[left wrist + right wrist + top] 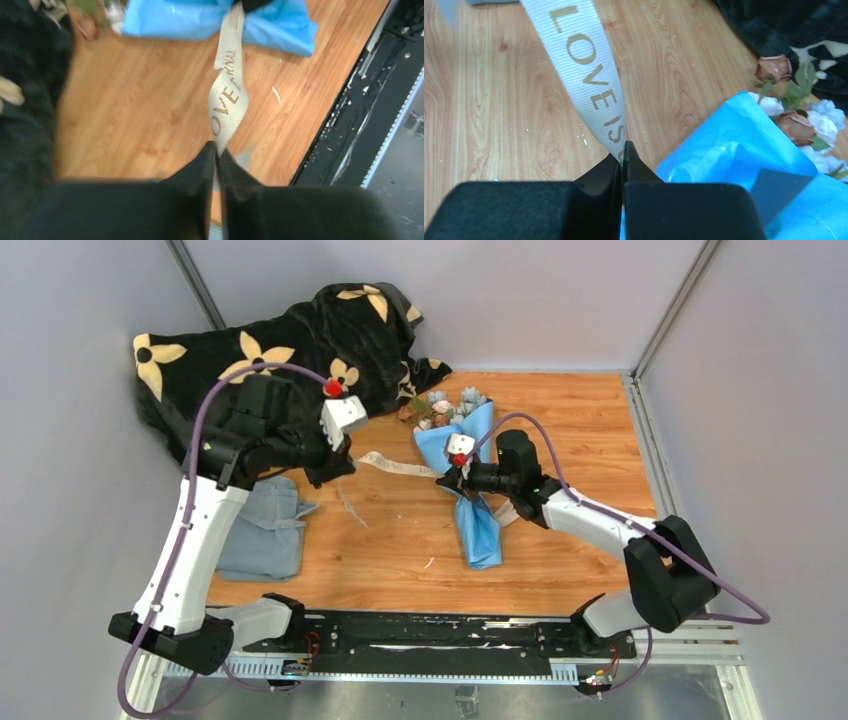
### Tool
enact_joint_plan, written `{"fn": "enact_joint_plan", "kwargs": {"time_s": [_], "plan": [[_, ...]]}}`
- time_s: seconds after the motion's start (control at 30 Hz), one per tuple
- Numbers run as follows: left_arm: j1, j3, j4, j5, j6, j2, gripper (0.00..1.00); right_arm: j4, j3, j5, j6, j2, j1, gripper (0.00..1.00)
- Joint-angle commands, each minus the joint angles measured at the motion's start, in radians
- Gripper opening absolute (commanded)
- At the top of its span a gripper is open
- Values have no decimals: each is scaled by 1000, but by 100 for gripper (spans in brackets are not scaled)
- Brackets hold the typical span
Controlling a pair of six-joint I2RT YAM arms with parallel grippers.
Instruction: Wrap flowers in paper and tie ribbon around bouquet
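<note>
We have 2 grippers closed on the ribbon (227,95): the left gripper (217,148) pinches it well left, the right gripper (624,150) nips it beside the bouquet (482,530), lying centre-right, flowers (452,405) far. We should pull evenly, holding the strip flat and untwisted.

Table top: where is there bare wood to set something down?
Most room: bare wood right of the bouquet, beyond the right arm. A smaller patch lies between the grey-blue cloth and the bouquet, this side of the ribbon. Crowded: back left, under the black blanket.
</note>
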Motion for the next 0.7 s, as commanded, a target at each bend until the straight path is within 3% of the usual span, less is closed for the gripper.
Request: {"fn": "enact_joint_plan", "kwargs": {"time_s": [0.0,0.03,0.07,0.17,0.27,0.33,0.4,0.5,0.57,0.67], "plan": [[1,-272,-14,-105,207,-48,36,-75,-7,35,42,-72,-14,0],[1,-352,-14,-90,264,-63,53,-85,-9,19,62,-84,-12,0],[0,-419,-17,-82,300,-71,63,-79,-19,-2,77,-98,-11,0],[-1,-510,-29,-35,385,-96,66,-48,-67,-11,64,-156,4,0],[-18,-546,21,159,550,-134,69,-47,-86,20,70,-183,4,0],[-87,-620,293,212,387,-154,71,-57,-82,13,79,-177,4,0],[-206,-737,666,128,166,-155,69,-36,-96,-33,81,-173,4,0],[-251,-813,1085,182,-27,-57,70,7,-128,-120,50,-182,4,0],[-251,-836,1251,184,-109,16,70,7,-134,-167,23,-192,5,0],[-252,-886,1348,251,-32,77,70,15,-148,-219,-15,-201,5,0]]}}
